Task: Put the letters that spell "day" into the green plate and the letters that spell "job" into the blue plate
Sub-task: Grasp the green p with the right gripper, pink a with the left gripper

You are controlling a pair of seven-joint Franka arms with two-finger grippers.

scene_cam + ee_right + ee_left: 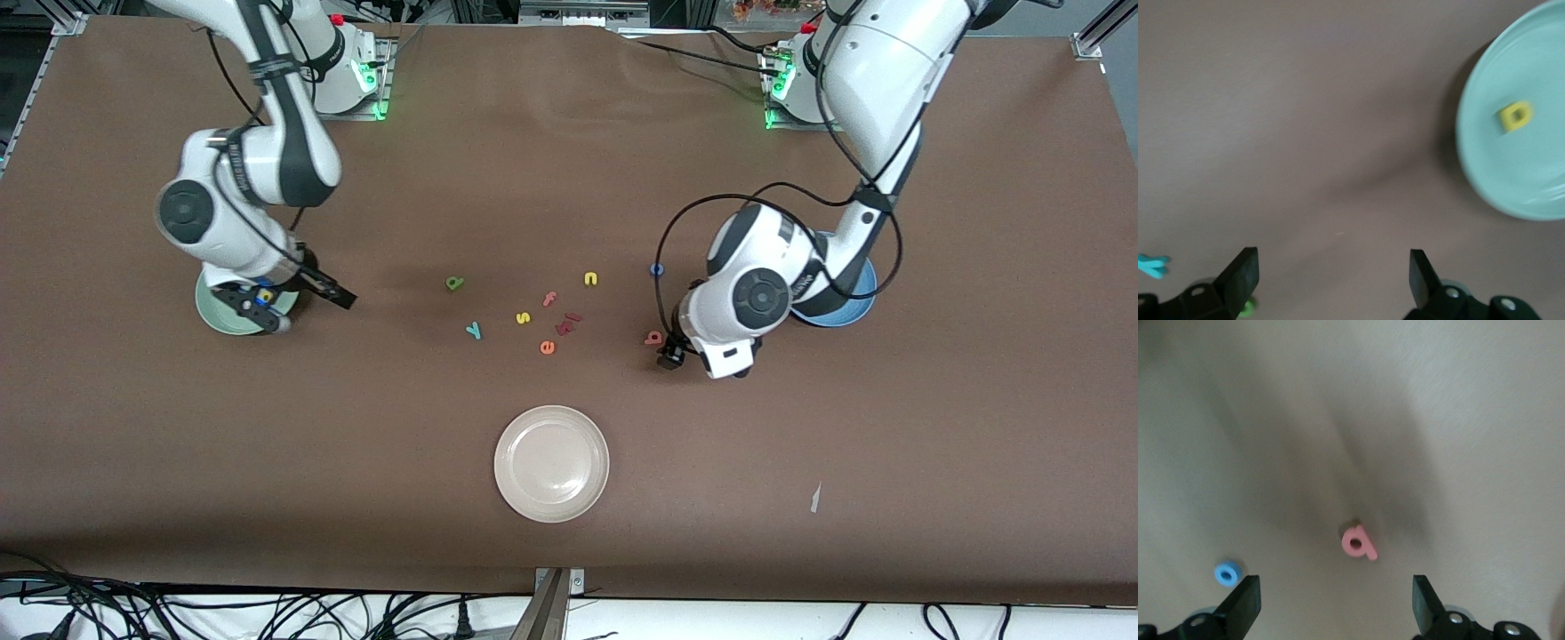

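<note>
At the right arm's end of the brown worktop point(569, 551), the round pale mint-green plate point(218, 318) already carries one small yellow foam letter with a round bowl point(1515, 115). The right claw point(298, 298) hangs beside this plate with its fingers spread apart and nothing between them. One letter of "day" therefore counts as delivered.

Toward the middle of the worktop lie the dark green foam letter point(454, 283) and, nearer the front camera, the teal foam "y" point(474, 330). Both are still to be moved. The next move for the right arm calls for travel to one of these, a low descent, and a narrow pinch on thin foam.

The yellow "s" point(523, 317), pink "f" point(549, 299), orange "e" point(547, 347) and yellow "n" point(590, 279) are distractors. A dark red piece beside them may hide the teal "j"; this cannot be confirmed.

The blue foam ring "o" point(656, 268) and the pinkish-red foam "b" point(653, 337) lie near the left arm. The left claw point(680, 351) sits just beside the "b", fingers apart and empty, apparently lining up on it. The round mid-blue plate point(845, 311) lies under the left arm, its contents hidden.
</note>
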